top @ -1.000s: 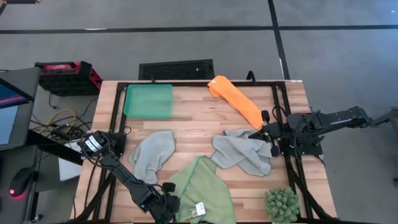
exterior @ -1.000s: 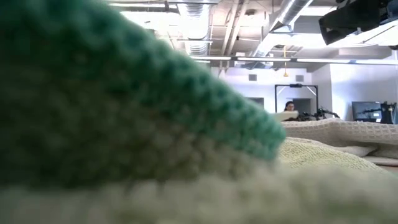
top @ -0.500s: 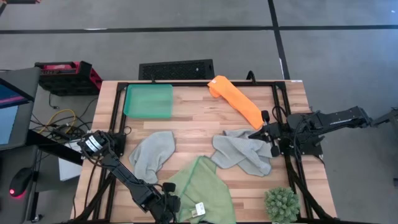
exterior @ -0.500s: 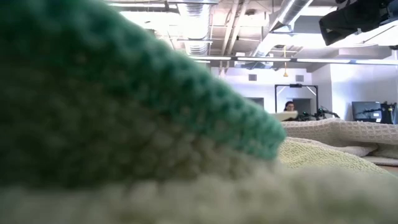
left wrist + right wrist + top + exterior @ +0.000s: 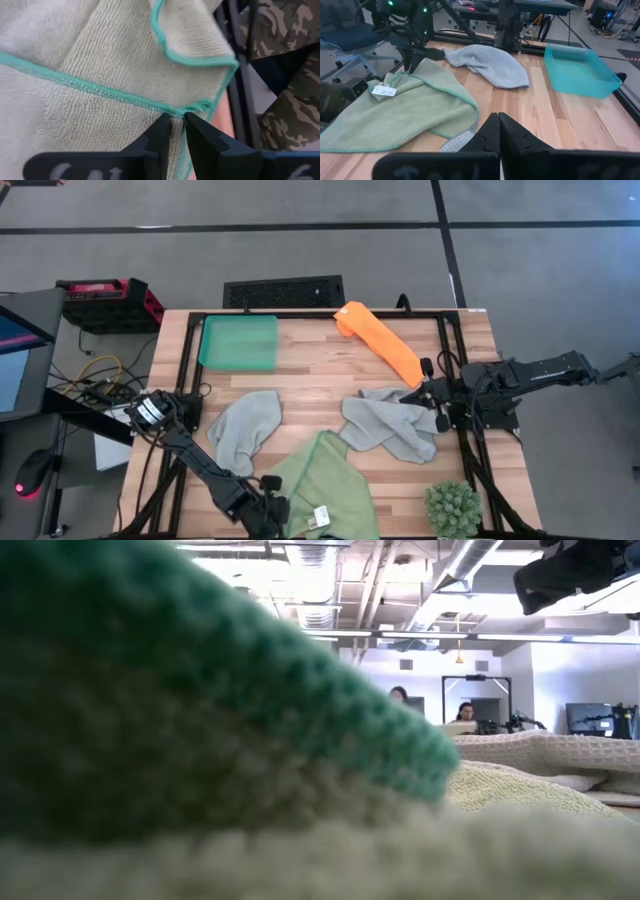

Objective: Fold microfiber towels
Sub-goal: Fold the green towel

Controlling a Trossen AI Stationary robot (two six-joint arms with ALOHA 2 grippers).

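The light green towel (image 5: 325,475) with a white tag (image 5: 383,91) lies crumpled at the table's near middle, and its hem fills the low view (image 5: 200,690). My left gripper (image 5: 178,127) is at the towel's near-left edge (image 5: 272,515), closing on its hem. One grey towel (image 5: 245,428) lies bunched at middle left. Another grey towel (image 5: 385,425) lies at middle right. The orange towel (image 5: 380,340) lies at the far right. My right gripper (image 5: 497,127) is shut, held above the right grey towel's right end (image 5: 415,393). My left gripper is closing its two fingers on the green towel's teal-stitched hem (image 5: 176,111), close to a turned-over corner (image 5: 220,62). The fingers slant down from above and lie across the hem. The hem puckers at the fingers, and the towel lies on the table. One layer or several, I cannot tell.
A rigid green tray (image 5: 238,342) stands at the far left. A spiky plant ball (image 5: 453,508) sits at the near right corner. Bare wood shows between the tray and the orange towel. People sit in the room behind the table (image 5: 465,710).
Neither arm nor any towel has visibly moved in the high view. In the low view a second person has come into sight in the room behind.
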